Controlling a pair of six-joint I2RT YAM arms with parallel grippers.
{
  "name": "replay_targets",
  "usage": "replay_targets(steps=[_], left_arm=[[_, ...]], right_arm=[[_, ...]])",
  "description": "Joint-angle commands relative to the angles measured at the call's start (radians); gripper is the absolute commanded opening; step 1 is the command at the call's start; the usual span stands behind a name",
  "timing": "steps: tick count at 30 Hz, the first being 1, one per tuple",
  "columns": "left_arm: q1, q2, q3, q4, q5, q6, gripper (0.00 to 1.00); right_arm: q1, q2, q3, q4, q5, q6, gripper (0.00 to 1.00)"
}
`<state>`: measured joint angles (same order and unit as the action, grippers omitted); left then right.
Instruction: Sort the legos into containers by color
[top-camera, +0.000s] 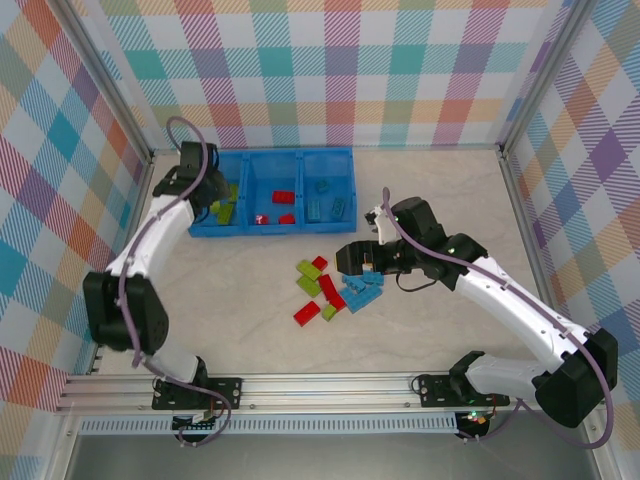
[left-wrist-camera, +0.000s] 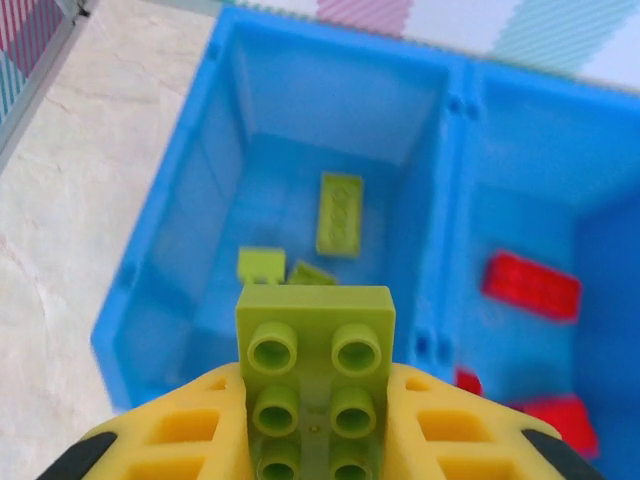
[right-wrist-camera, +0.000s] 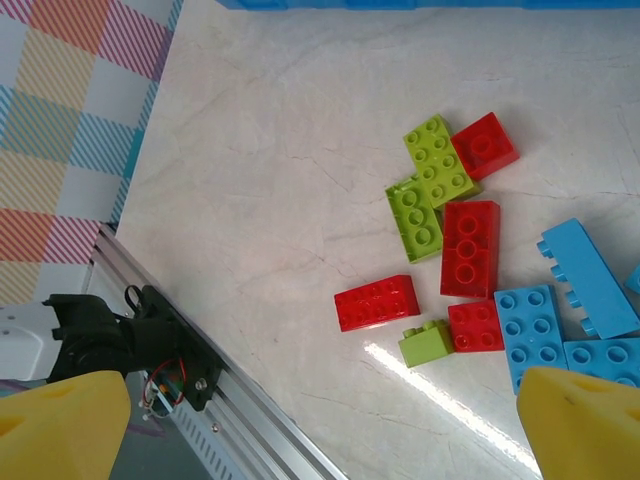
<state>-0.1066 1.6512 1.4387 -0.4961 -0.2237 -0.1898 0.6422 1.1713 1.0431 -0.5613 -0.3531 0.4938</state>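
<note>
Cream, marble-look table (top-camera: 250, 300), pastel plaid walls (top-camera: 350, 70) on three sides, and an aluminium rail (top-camera: 330, 385) along the 6 o'clock edge. The blue tray (top-camera: 300, 152) sits at 12 o'clock, leaning toward 11, with three compartments in a row.

We count:
- **Left compartment (left-wrist-camera: 250, 190):** three lime pieces on its floor, two long and one small.
- **Middle compartment (left-wrist-camera: 520, 180):** three red bricks.
- **Right compartment (top-camera: 335, 170):** about three blue bricks, hard to separate from the blue plastic.
- **Loose pile (right-wrist-camera: 470, 248):** near the table's middle, slightly toward 5 o'clock. We see three lime, four red and at least three light blue. The frame edge and a yellow finger cut off more of the blue.

The left gripper (left-wrist-camera: 318, 425) is at 10–11 o'clock, its yellow fingers (left-wrist-camera: 190, 430) pinching a lime brick (left-wrist-camera: 315, 320) by the sides, studs toward the camera. It hangs over the inside of the left compartment.

The right gripper (right-wrist-camera: 322, 425) has its fingers spread wide with nothing between them. It hovers above the pile's 1 o'clock side, clear of the bricks.
</note>
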Motion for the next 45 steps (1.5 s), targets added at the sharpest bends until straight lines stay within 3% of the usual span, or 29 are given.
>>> replay_targets(steps=[1, 6, 13, 17, 22, 26, 28, 31, 34, 37, 41, 45], left_arm=[[0.036, 0.144, 0.116, -0.017, 0.019, 0.003, 0.30], [0.061, 0.313, 0.277, -0.048, 0.058, -0.008, 0.40], [0.065, 0.310, 0.300, -0.048, 0.083, -0.006, 0.62], [0.063, 0.162, 0.214, -0.029, 0.167, -0.058, 0.63], [-0.010, -0.202, -0.011, 0.047, 0.288, -0.084, 0.65], [-0.172, -0.444, -0.123, 0.016, 0.337, 0.066, 0.69], [-0.263, -0.547, -0.163, -0.035, 0.390, 0.203, 0.74], [-0.359, -0.667, -0.212, -0.163, 0.472, 0.428, 0.83], [-0.412, -0.774, -0.290, -0.280, 0.536, 0.643, 0.90], [-0.420, -0.903, -0.440, -0.262, 0.584, 0.806, 0.94], [-0.420, -1.047, -0.616, -0.121, 0.634, 0.835, 1.00], [-0.420, -1.078, -0.713, -0.031, 0.653, 0.826, 1.00]], right_arm=[[0.001, -0.027, 0.007, 0.010, -0.006, 0.021, 1.00], [0.004, -0.028, 0.015, -0.032, 0.000, 0.014, 1.00], [0.008, -0.030, -0.016, -0.003, -0.001, 0.023, 1.00], [0.013, 0.015, -0.013, 0.021, 0.010, 0.027, 1.00], [0.068, 0.147, 0.047, -0.019, 0.129, -0.027, 1.00], [0.102, 0.294, 0.143, -0.070, 0.261, -0.010, 1.00], [0.112, 0.373, 0.202, -0.091, 0.323, 0.042, 1.00], [0.122, 0.470, 0.253, -0.036, 0.270, 0.132, 0.99], [0.138, 0.554, 0.285, 0.032, 0.293, 0.213, 0.93], [0.140, 0.608, 0.282, 0.097, 0.342, 0.297, 0.88], [0.142, 0.674, 0.315, 0.076, 0.398, 0.438, 0.90], [0.158, 0.755, 0.431, -0.059, 0.484, 0.528, 0.91]])
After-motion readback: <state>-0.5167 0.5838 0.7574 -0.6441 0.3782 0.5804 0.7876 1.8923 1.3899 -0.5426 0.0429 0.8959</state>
